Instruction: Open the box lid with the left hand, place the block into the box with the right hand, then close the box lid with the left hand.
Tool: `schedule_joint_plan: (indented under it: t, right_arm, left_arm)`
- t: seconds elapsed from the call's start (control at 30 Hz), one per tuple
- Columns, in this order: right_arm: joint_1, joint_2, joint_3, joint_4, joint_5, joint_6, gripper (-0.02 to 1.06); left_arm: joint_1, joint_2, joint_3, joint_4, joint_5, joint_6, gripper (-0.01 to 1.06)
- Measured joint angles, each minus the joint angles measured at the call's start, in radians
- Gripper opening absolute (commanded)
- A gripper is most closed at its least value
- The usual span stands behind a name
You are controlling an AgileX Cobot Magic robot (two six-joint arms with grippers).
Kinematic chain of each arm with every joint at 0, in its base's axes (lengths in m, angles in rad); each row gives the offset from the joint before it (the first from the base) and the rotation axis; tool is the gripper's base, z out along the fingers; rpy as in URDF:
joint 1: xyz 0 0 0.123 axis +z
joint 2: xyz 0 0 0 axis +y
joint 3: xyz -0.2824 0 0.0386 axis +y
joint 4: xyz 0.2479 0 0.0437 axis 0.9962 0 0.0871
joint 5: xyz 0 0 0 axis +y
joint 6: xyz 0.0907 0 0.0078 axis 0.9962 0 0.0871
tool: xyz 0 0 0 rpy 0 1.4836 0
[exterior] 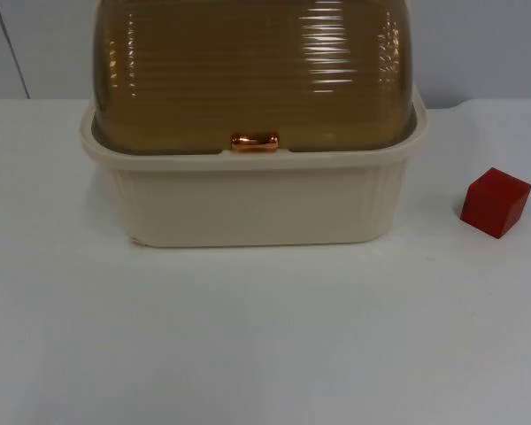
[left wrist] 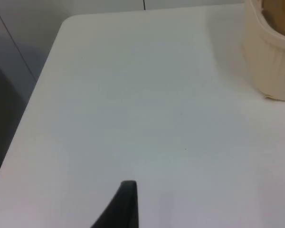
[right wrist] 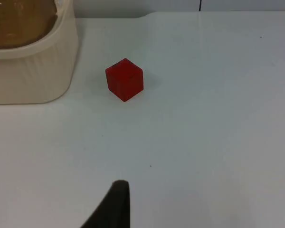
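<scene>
A cream plastic box (exterior: 248, 199) stands at the middle back of the table. Its ribbed, brown see-through domed lid (exterior: 248, 71) is down, with a copper handle (exterior: 254, 142) at the front rim. A red block (exterior: 495, 202) rests on the table to the right of the box, apart from it. In the right wrist view the block (right wrist: 124, 79) lies beside the box wall (right wrist: 33, 71), some way ahead of my right gripper (right wrist: 115, 204). My left gripper (left wrist: 126, 204) hangs over bare table to the left of the box's corner (left wrist: 270, 61). Neither gripper touches anything.
The white table top (exterior: 265, 336) stretches wide in front of the box. Its left edge and rounded back corner (left wrist: 61, 28) run near my left gripper. The grey partition wall (exterior: 478, 44) stands behind the box.
</scene>
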Motion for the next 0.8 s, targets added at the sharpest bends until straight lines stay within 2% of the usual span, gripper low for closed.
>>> schedule_joint_plan:
  t: [0.8]
  right_arm:
    - [0.000,0.000,0.000,0.000,-0.004,0.045,1.04]
  left_arm:
    - [0.000,0.000,0.000,0.074,-0.024,-0.001,1.05]
